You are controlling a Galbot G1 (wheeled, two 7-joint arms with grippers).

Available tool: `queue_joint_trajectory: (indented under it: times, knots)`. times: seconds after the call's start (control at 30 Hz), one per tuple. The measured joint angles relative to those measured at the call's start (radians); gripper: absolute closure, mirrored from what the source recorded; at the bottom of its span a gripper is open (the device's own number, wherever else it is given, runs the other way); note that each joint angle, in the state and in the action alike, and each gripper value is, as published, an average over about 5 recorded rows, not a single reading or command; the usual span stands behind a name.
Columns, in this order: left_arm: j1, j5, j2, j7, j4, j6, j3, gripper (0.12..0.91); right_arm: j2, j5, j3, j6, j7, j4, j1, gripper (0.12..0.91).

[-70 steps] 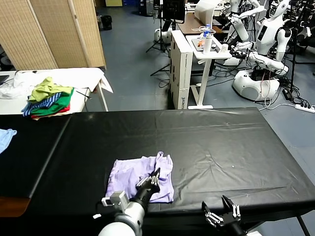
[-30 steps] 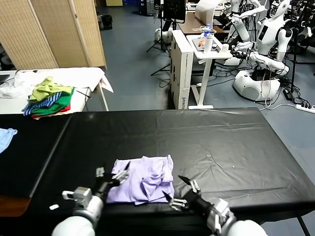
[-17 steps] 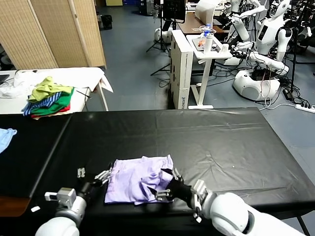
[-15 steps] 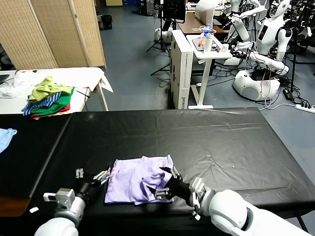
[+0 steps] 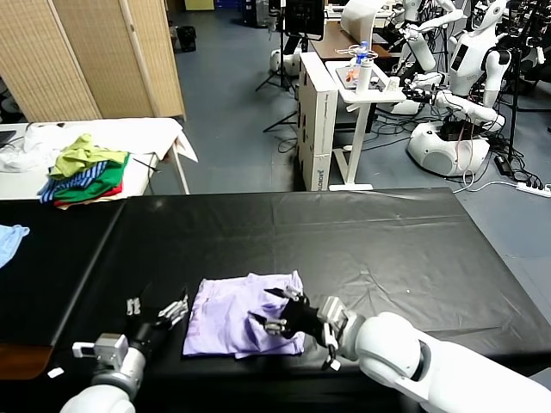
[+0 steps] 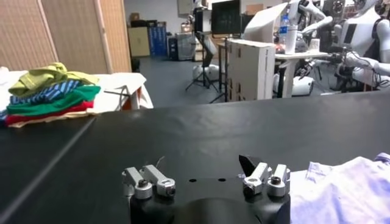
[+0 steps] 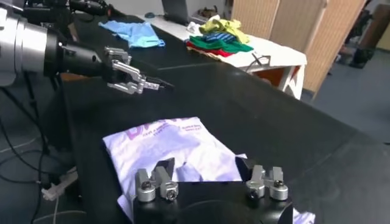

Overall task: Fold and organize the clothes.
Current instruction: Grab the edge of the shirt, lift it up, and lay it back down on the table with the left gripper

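Observation:
The pale lavender T-shirt (image 5: pixel 237 314) lies roughly folded on the black table (image 5: pixel 379 249) near its front edge. Its purple print shows in the right wrist view (image 7: pixel 164 137). My right gripper (image 5: pixel 274 311) is open and hovers over the shirt's crumpled right part, jaws wide apart with fabric below them (image 7: pixel 207 170). My left gripper (image 5: pixel 157 311) is open and empty just off the shirt's left edge, above bare table. The shirt's edge shows in the left wrist view (image 6: pixel 341 192). The left gripper also shows in the right wrist view (image 7: pixel 131 79).
A pile of green, yellow, striped and red clothes (image 5: pixel 84 172) sits on a white table at the far left. A light blue garment (image 5: pixel 10 239) lies at the left edge. A white stand (image 5: pixel 336 112) and other robots stand beyond the table.
My right gripper moved up from the table's front edge and left onto the shirt. My left gripper drew back off the shirt to its left side. The shirt looks flatter.

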Motion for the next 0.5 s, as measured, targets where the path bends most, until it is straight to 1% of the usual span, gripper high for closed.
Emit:
queue_joint_trajectory:
  times: [0.1,0.3,0.33,0.4,0.43,0.5]
  knots:
    - [0.0,0.002,0.0,0.0,0.0,-0.001,0.0,0.123,0.003,0.002,-0.018,-0.006,-0.004,-0.008,0.016,0.444]
    - [0.002,0.007,-0.004,0.001,0.001,-0.005,0.0,0.123,0.002,0.006,-0.051,-0.014,-0.013,-0.015,0.044,0.449]
    - [0.002,0.008,-0.005,0.001,0.001,-0.006,0.0,0.123,0.001,0.007,-0.056,-0.015,-0.014,-0.015,0.048,0.462]
    - [0.002,0.009,-0.006,0.001,0.001,-0.006,-0.001,0.123,-0.002,0.01,-0.064,-0.016,-0.016,-0.016,0.055,0.524]
    - [0.002,0.009,-0.006,0.001,0.001,-0.007,-0.001,0.123,-0.004,0.011,-0.067,-0.017,-0.016,-0.016,0.058,0.572]
    - [0.002,0.009,-0.006,0.001,0.001,-0.007,-0.001,0.123,-0.007,0.012,-0.071,-0.017,-0.017,-0.017,0.06,0.694]
